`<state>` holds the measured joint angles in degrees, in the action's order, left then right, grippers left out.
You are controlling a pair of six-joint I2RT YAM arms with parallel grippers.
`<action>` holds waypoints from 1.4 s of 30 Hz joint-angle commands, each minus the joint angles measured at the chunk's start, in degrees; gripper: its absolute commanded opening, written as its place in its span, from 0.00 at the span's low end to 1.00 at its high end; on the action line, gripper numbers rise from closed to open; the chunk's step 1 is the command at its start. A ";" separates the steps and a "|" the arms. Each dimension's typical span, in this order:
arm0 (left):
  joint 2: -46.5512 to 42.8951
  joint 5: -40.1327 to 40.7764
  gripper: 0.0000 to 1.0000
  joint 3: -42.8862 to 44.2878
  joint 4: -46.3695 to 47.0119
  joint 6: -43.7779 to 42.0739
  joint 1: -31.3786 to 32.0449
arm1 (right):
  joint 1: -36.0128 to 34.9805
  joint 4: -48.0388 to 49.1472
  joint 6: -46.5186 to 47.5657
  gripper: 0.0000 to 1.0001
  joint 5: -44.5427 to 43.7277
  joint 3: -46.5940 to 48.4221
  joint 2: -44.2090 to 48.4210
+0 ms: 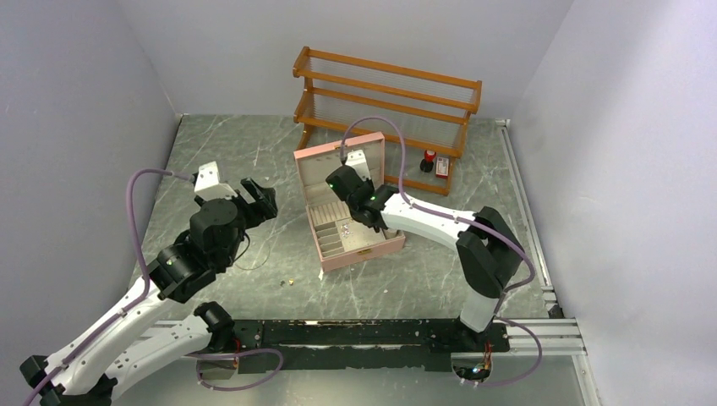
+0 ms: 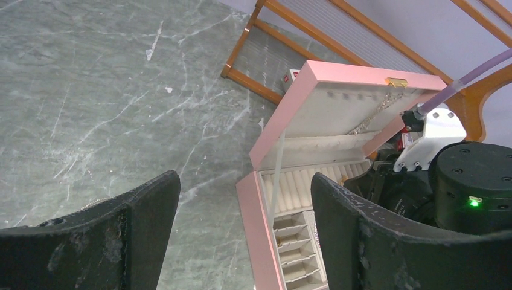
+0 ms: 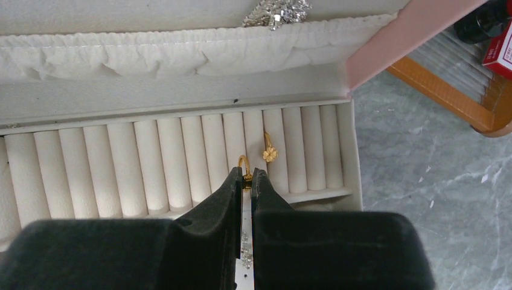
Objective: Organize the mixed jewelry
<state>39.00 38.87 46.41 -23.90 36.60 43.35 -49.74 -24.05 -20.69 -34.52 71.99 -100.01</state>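
The pink box [image 1: 372,247] stands open mid-table. My right gripper [image 3: 247,177] is shut on a small gold ring [image 3: 243,162] over the white ring rolls [image 3: 151,163]. A second gold ring with a flower [image 3: 269,153] sits in a slot just to its right. A silvery sparkling piece [image 3: 278,11] hangs in the lid pocket. My left gripper [image 2: 246,184] stands open and empty above the table, left of the box [image 2: 256,223]. On the table near the left arm lie a thin chain loop [image 1: 254,258] and tiny gold bits [image 1: 290,279].
A wooden rack [image 1: 385,85] stands behind the box, with a small red-and-black bottle [image 1: 429,161] and a red packet [image 1: 441,167] at its foot. Grey walls close in on the left, back and right. The right arm [image 1: 440,224] reaches over the box from the right.
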 commanded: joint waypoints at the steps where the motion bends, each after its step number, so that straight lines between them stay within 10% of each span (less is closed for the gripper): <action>1: -0.61 2.46 0.84 -0.31 -0.13 -0.75 0.19 | -0.26 3.73 1.72 0.01 -1.29 2.14 -1.57; 42: 0.45 3.53 0.82 -0.01 -1.15 -0.40 0.15 | -0.06 1.11 2.80 0.04 1.43 1.94 -7.76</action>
<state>39.75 40.53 46.39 -24.36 36.40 43.35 -49.74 -21.69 -17.30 -33.08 73.60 -105.62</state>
